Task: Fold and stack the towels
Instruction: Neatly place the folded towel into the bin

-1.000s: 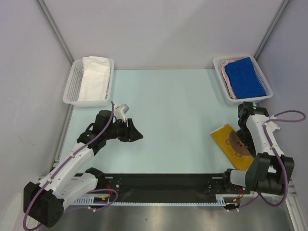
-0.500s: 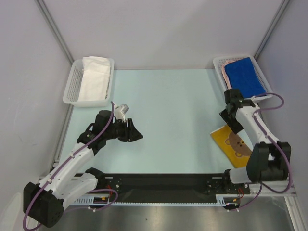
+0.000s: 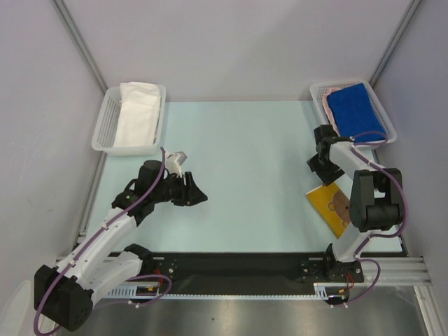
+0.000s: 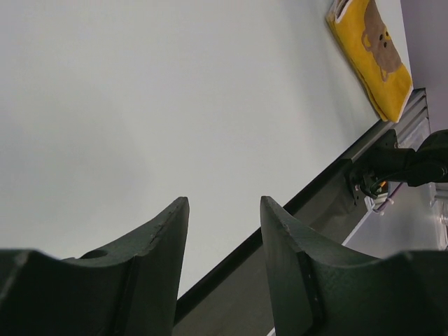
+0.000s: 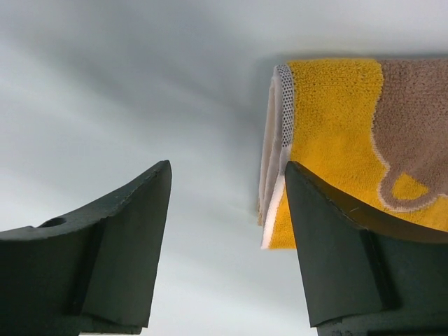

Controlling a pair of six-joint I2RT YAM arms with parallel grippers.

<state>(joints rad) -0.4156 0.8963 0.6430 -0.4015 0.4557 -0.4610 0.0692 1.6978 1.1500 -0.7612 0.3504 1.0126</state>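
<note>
A folded yellow-orange towel with a brown bear lies flat on the table at the near right. It also shows in the right wrist view and the left wrist view. My right gripper is open and empty, just behind the towel's far left corner and above the table. My left gripper is open and empty over the table at the left. A plain white towel lies in the left basket. A blue towel lies on a pinkish one in the right basket.
A white mesh basket stands at the back left and another at the back right. A black rail runs along the near table edge. Grey walls close in the left, back and right.
My right arm has swung from over the bear towel toward the back and left, leaving the towel still partly hidden from above on the table. The left arm has not moved.
</note>
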